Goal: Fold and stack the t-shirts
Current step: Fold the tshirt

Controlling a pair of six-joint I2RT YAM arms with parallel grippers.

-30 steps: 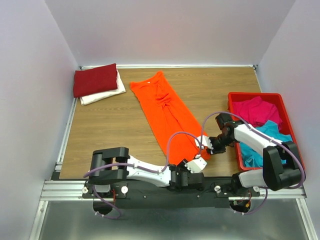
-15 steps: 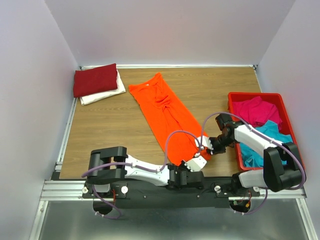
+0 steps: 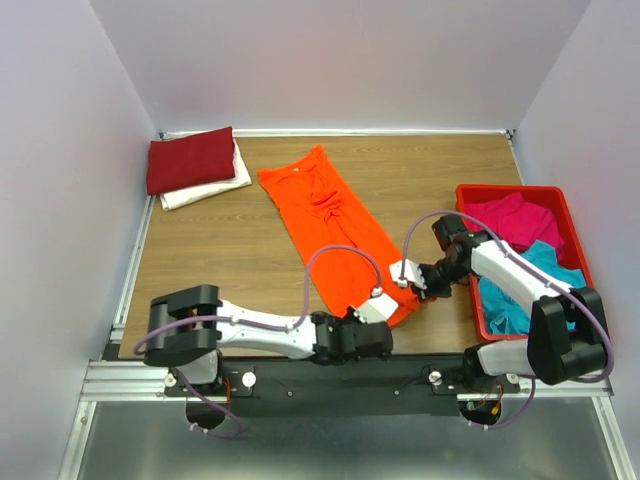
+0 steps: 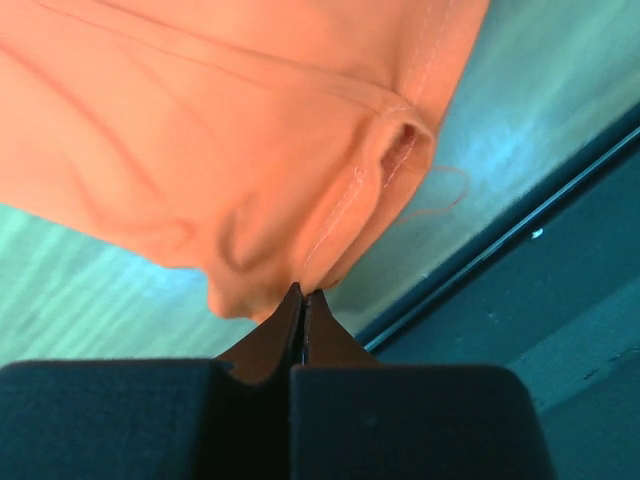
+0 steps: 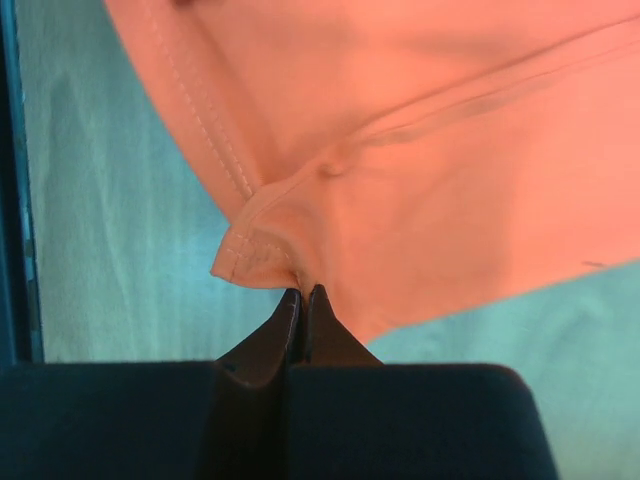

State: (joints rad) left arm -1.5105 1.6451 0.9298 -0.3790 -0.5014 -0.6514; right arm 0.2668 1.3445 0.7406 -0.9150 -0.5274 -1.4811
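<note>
A bright orange t-shirt [image 3: 335,225] lies stretched out diagonally on the wooden table, neck at the back left. My left gripper [image 3: 386,318] is shut on its near hem; the left wrist view shows the fingertips [image 4: 303,293] pinching a pucker of orange cloth [image 4: 200,130]. My right gripper [image 3: 416,294] is shut on the hem's right corner, with the stitched edge [image 5: 240,255] bunched at its tips [image 5: 303,290]. A folded dark red t-shirt [image 3: 190,160] rests on a folded white one [image 3: 215,188] at the back left.
A red plastic tray [image 3: 510,188] at the right holds a crumpled magenta t-shirt [image 3: 510,222] and a teal one [image 3: 540,270]. The table's near edge and metal rail [image 3: 300,380] run just on the near side of the left gripper. White walls enclose the table.
Both grippers have shut on the orange shirt's near hem. The left arm moved slightly left and back with the hem, and the right gripper shifted slightly back.
</note>
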